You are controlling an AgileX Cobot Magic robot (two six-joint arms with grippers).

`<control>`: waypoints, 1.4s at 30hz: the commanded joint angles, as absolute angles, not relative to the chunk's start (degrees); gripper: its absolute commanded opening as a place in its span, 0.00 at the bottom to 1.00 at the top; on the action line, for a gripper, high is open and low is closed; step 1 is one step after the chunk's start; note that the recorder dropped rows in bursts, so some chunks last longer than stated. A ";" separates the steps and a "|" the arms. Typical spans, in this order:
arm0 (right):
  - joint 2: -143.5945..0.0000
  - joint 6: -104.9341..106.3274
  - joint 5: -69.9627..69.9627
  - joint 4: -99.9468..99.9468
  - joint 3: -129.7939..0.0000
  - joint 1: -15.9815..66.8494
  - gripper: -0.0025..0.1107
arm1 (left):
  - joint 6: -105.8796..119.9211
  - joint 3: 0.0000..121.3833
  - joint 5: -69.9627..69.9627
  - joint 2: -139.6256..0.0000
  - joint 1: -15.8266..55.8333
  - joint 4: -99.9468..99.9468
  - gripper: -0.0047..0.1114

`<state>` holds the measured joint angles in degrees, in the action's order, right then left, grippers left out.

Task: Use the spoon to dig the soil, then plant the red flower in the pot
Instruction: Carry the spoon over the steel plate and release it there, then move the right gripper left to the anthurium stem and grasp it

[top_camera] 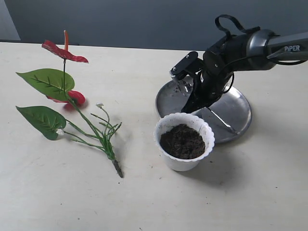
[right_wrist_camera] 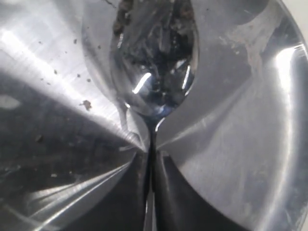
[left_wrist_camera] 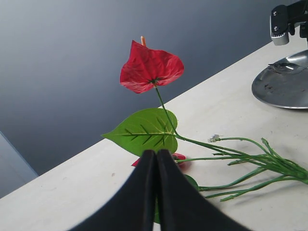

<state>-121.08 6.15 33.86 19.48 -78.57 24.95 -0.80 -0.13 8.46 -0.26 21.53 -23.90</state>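
The red flower (top_camera: pixel 65 53) lies on the table at the left, its stems (top_camera: pixel 96 130) pointing toward the front. The white scalloped pot (top_camera: pixel 166 122) stands at the middle, filled with dark soil (top_camera: pixel 183 141). My right gripper (right_wrist_camera: pixel 153 154) is shut on the handle of the spoon (right_wrist_camera: pixel 154 62), whose bowl rests low over the steel plate with soil crumbs (right_wrist_camera: pixel 149 19) at its tip. From outside, that gripper (top_camera: pixel 195 103) hangs just behind the pot. My left gripper (left_wrist_camera: pixel 156 153) is shut on nothing, well away from the flower's green leaf (left_wrist_camera: pixel 144 134) and red bloom (left_wrist_camera: pixel 151 67); the exterior view does not show it.
A shallow round steel plate (top_camera: pixel 231 115) sits behind and right of the pot, with specks of soil on it (right_wrist_camera: pixel 86 103). The right arm (top_camera: pixel 250 48) reaches in from the right edge. Pale tabletop (top_camera: pixel 57 192) stretches in front of the flower.
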 commanded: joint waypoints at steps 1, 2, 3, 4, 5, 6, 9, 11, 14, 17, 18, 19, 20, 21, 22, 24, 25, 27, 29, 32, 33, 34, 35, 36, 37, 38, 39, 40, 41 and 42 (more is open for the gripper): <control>-120.86 5.96 33.26 21.07 -79.07 24.62 0.17 | -1.12 0.00 7.81 0.00 21.91 -23.45 0.05; -120.86 5.96 33.41 21.36 -79.07 24.62 0.22 | -1.12 0.00 7.81 0.00 21.91 -23.45 0.05; -120.75 5.96 33.75 21.48 -79.07 24.62 0.26 | -1.12 0.00 7.81 0.00 21.91 -23.45 0.05; -120.50 5.96 34.21 21.49 -79.07 24.62 0.31 | -1.12 0.00 7.81 0.00 21.91 -23.45 0.05; -120.01 5.53 34.74 21.49 -79.07 24.62 0.35 | -1.12 0.00 7.81 0.00 21.91 -23.45 0.05; -119.47 5.08 35.05 21.49 -79.07 24.62 0.37 | -1.12 0.00 7.81 0.00 21.91 -23.45 0.05; -116.62 1.72 35.67 21.49 -79.07 24.62 0.37 | -1.12 0.00 7.81 0.00 21.91 -23.45 0.05; -113.09 0.00 35.82 19.69 -79.07 24.74 0.37 | -1.12 0.00 7.81 0.00 21.91 -23.45 0.05; -107.89 0.38 35.11 11.90 -79.07 25.63 0.37 | -1.12 0.00 7.81 0.00 21.91 -23.45 0.05; -103.88 4.54 34.54 -0.49 -79.07 28.50 0.37 | -1.12 0.00 7.81 0.00 21.91 -23.45 0.05; -103.12 8.32 34.76 -4.36 -79.07 29.76 0.37 | -1.12 0.00 7.81 0.00 21.91 -23.45 0.05; -102.67 11.80 34.87 -8.15 -79.07 31.63 0.37 | -1.12 0.00 7.81 0.00 21.91 -23.45 0.05; -102.50 14.58 35.01 -10.95 -79.07 33.73 0.37 | -1.12 0.00 7.81 0.00 21.91 -23.45 0.05; -102.50 16.29 35.16 -12.53 -79.17 35.57 0.37 | -1.12 0.00 7.81 0.00 21.91 -23.45 0.05; -102.98 17.17 35.16 -13.05 -79.31 38.03 0.37 | -1.12 0.00 7.81 0.00 21.91 -23.45 0.05; -104.86 17.17 35.12 -12.55 -80.57 42.84 0.37 | -1.12 0.00 7.81 0.00 21.91 -23.45 0.05; -105.91 17.06 35.25 -11.95 -81.50 44.98 0.37 | -1.12 0.00 7.81 0.00 21.91 -23.45 0.05; -109.23 15.99 36.01 -10.54 -84.70 48.22 0.37 | -1.12 0.00 7.81 0.00 21.91 -23.45 0.05; -112.84 14.42 38.27 -10.23 -89.37 49.91 0.37 | -1.12 0.00 7.81 0.00 21.91 -23.45 0.05; -119.25 12.87 43.42 -10.01 -97.49 50.92 0.37 | -1.12 0.00 7.81 0.00 21.91 -23.45 0.05; -121.28 12.88 44.77 -9.76 -100.25 51.00 0.37 | -1.12 0.00 7.81 0.00 21.91 -23.45 0.05; -122.75 12.86 45.71 -9.54 -102.35 51.05 0.37 | -1.12 0.00 7.81 0.00 21.91 -23.45 0.05; -124.44 12.76 46.91 -9.55 -104.90 51.05 0.39 | -1.12 0.00 7.81 0.00 21.91 -23.45 0.05; -125.97 12.76 48.22 -9.20 -107.16 51.05 0.41 | -1.12 0.00 7.81 0.00 21.91 -23.45 0.05; -127.02 11.87 49.28 -8.36 -109.21 51.05 0.45 | -1.12 0.00 7.81 0.00 21.91 -23.45 0.05; -128.46 9.88 50.99 -6.83 -111.05 51.05 0.49 | -1.12 0.00 7.81 0.00 21.91 -23.45 0.05; -129.27 8.34 52.11 -4.73 -112.62 51.05 0.53 | -1.12 0.00 7.81 0.00 21.91 -23.45 0.05; -130.11 6.49 52.93 -2.99 -113.55 51.05 0.55 | -1.12 0.00 7.81 0.00 21.91 -23.45 0.05; -130.67 5.34 53.41 -1.19 -114.42 51.05 0.56 | -1.12 0.00 7.81 0.00 21.91 -23.45 0.05; -131.27 5.10 53.54 -0.60 -114.67 51.05 0.56 | -1.12 0.00 7.81 0.00 21.91 -23.45 0.05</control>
<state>-129.88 7.75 51.44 -4.64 -112.47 51.12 -0.80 -0.13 8.46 -0.26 21.53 -23.90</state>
